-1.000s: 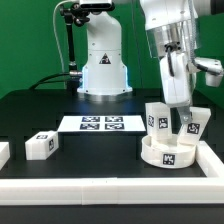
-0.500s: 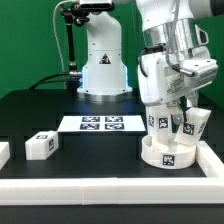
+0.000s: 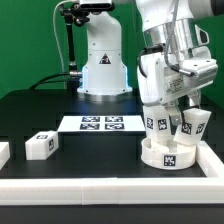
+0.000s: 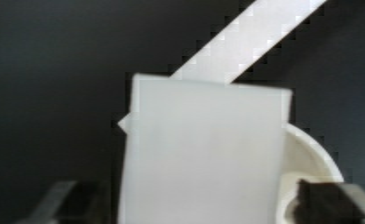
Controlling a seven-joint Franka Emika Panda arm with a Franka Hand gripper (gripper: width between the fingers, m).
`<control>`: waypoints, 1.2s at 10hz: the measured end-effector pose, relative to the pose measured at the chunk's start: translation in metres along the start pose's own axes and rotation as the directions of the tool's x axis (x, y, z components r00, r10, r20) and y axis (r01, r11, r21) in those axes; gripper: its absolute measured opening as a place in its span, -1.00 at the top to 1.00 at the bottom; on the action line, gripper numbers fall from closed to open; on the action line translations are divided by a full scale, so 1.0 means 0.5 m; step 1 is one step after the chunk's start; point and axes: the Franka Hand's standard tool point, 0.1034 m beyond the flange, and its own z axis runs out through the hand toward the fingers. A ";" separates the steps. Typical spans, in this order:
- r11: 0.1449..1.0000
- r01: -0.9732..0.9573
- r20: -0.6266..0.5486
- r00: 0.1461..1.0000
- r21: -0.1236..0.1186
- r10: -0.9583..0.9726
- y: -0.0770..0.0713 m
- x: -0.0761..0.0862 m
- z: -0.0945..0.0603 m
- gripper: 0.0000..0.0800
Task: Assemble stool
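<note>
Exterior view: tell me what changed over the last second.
The pincer twisted on the white blocky plastic leg standing on the white round plastic disc seat and kept hold of it. The second standing leg, the loose leg and the marker board stayed put.

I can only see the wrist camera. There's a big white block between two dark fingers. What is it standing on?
Observer: The gripper hangs right over the round seat, near the exterior view's right edge, so your block is probably standing on that.
Operator: Are there more blocks on the seat?
Observer: Two tagged ones show beside the gripper, an upright leg and a tilted leg. The tilted one is yours.
Operator: Are any pieces lying around?
Observer: Yes, a loose leg sits on the black table, well apart from the seat, toward the exterior view's left.
</note>
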 end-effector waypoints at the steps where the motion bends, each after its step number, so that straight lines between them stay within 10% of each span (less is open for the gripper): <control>1: 0.997 0.053 -0.019 0.998 -0.050 -0.054 0.017 -0.008 -0.002 -0.38; 8: 0.898 0.438 0.015 0.899 -0.041 -0.438 0.011 -0.017 -0.027 -0.62; 12: 0.661 0.749 0.011 0.662 -0.048 -0.749 0.013 -0.029 -0.030 -0.62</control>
